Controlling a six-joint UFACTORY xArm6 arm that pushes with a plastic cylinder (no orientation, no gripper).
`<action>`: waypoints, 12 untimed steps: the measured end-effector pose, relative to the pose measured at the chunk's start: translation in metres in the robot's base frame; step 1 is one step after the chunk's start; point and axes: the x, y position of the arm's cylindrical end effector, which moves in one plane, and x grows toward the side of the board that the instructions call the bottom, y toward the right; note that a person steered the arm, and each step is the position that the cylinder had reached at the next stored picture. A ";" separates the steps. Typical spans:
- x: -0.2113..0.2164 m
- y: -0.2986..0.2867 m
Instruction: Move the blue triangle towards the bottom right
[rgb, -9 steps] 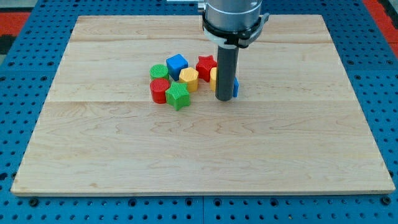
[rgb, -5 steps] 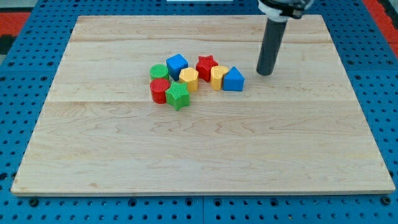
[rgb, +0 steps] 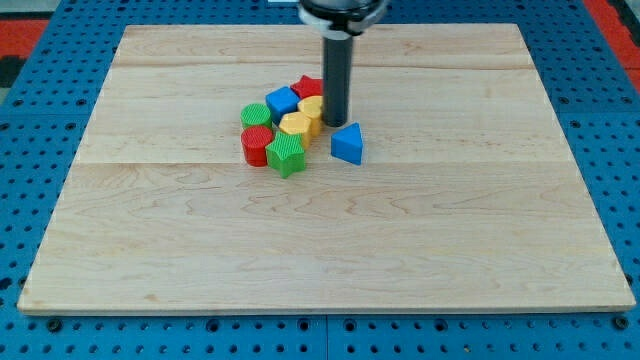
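A small, rigid, probably light blue triangle (rgb: 348, 144) sits near the wooden board's (rgb: 450, 250) centre, just right of a block cluster, with the bare rod's tip (rgb: 335, 123), holding nothing, at its upper-left edge, the likely push point.

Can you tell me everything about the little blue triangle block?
The blue triangle is a small block of smooth, plastic-looking material, bright blue, lying flat on the wooden board with one corner pointing to the view's top. It sits just to the view's right of the cluster of blocks, apart from the green block. My tip stands just above and left of it in the view, close by; contact cannot be told.
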 end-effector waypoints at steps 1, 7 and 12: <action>0.043 0.026; 0.102 0.085; 0.100 0.099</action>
